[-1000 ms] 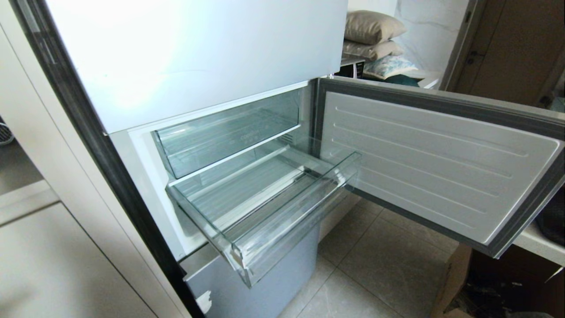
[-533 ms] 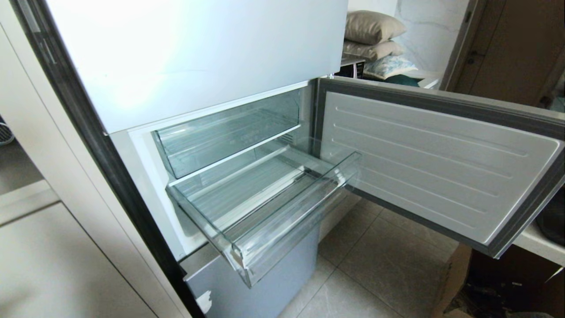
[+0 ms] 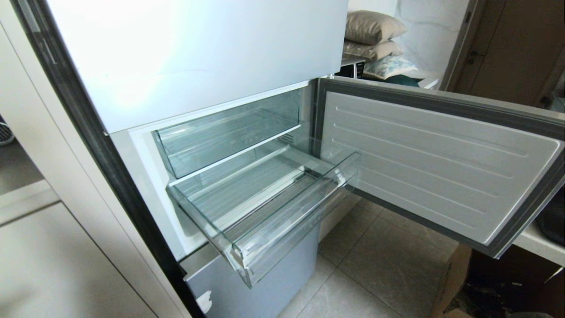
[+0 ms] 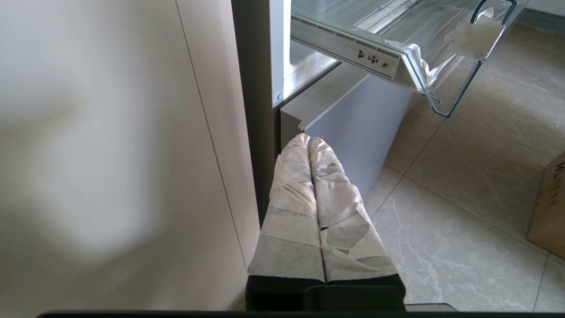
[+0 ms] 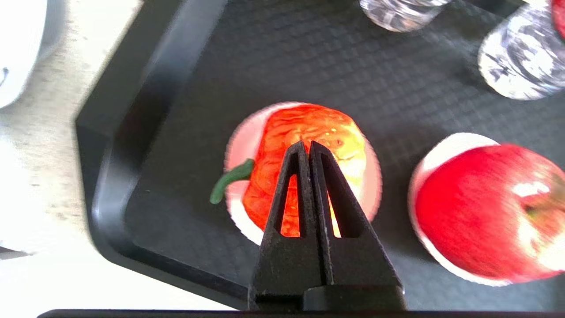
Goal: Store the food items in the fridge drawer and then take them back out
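**Lin:** Right gripper [image 5: 307, 148] hangs over the orange pumpkin-like fruit [image 5: 304, 168], and its two black fingers are pressed together with nothing between them. The fruit sits on a pale round disc in the black tray [image 5: 132, 145], not far from the tray's corner. The red apple [image 5: 485, 207] lies beside it in the same tray, on its own disc, and two clear bottles [image 5: 516, 62] stand further from that corner.

**Arto:** So which step is this?

**Lin:** I judge it is the very beginning of storing: the first fruit is not yet picked. The fridge drawer [image 3: 265, 207] is pulled out and I see no food inside it. The fridge door [image 3: 437, 163] stands open beside the drawer.

**Arto:** What does the next move need?

**Lin:** The fingers must spread wider than the fruit before they come down around it. The fruit is round, so I think a grip across its middle is safest.

**Arto:** And the other arm?

**Lin:** Left gripper [image 4: 309, 143] is parked low, below the drawer, near the grey panel of the fridge; its wrapped fingers are together and hold nothing.

**Arto:** Any change from one second ago?

**Lin:** From the head camera, nothing. The drawer, the door and the pillows [image 3: 373, 26] behind the door look the same, and no arm appears there.
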Robot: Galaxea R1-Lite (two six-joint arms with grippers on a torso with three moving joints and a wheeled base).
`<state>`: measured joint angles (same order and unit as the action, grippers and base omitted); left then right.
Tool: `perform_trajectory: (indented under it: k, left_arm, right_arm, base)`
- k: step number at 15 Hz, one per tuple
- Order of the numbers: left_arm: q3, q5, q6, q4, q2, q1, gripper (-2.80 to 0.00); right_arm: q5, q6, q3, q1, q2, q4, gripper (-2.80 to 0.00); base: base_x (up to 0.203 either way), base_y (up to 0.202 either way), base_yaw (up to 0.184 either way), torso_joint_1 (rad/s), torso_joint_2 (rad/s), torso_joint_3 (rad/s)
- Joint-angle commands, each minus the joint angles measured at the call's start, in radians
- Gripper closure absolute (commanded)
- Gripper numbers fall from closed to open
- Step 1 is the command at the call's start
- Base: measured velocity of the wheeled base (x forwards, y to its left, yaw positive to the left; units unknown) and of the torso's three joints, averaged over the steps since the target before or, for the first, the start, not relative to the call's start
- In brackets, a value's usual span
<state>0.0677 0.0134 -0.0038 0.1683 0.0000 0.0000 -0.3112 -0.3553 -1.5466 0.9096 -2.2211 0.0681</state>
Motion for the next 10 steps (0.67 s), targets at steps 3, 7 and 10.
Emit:
perform_trajectory:
  k: [3,7,10]
  left_arm:
    - [0.000,0.000,-0.001,0.000,0.000,0.000,0.00]
    - [0.000,0.000,-0.001,0.000,0.000,0.000,0.00]
    - [0.000,0.000,-0.001,0.002,0.000,0.000,0.00]
  right_arm:
    - [-0.004,-0.015,0.002,0.026,-0.003,-0.002,0.00]
    - [-0.009,-0.030,0.008,0.054,0.000,-0.002,0.00]
    - [-0.009,-0.035,0.010,0.079,0.002,-0.002,0.00]
  base:
    - [0.000,0.000,0.000,0.000,0.00,0.000]
    - [0.000,0.000,0.000,0.000,0.00,0.000]
    - [0.000,0.000,0.000,0.000,0.00,0.000]
